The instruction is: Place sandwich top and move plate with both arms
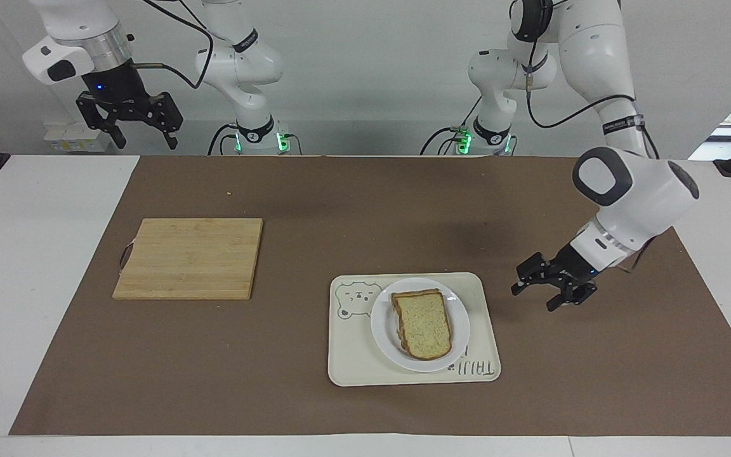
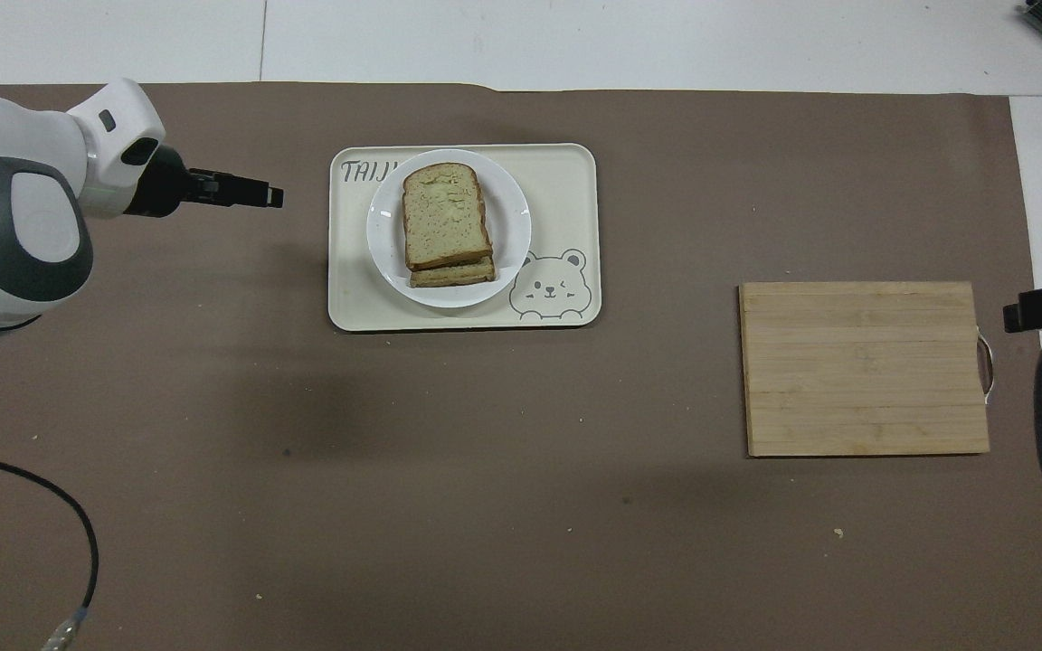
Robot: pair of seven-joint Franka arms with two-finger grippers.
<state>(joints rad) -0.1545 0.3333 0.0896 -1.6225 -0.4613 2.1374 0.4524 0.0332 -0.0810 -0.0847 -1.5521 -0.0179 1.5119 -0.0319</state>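
In the facing view the plate point(image 1: 420, 324) sits on the cream tray point(image 1: 353, 362) with the sandwich top point(image 1: 424, 322) lying on the stack, and the left gripper point(image 1: 548, 293) hangs over the brown mat just beside the tray at the left arm's end, jaws spread and empty. The right gripper point(image 1: 129, 124) waits high over the right arm's end, jaws apart. In the overhead view the left gripper point(image 2: 250, 193) points straight at the plate point(image 2: 385, 237), so the left arm is much the nearer, and the bread's point(image 2: 444, 217) long axis runs away from the robots.

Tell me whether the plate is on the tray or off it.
On it. The plate sits inside the tray rim, carrying the sandwich top; the left gripper is open, clear of it, over the mat.
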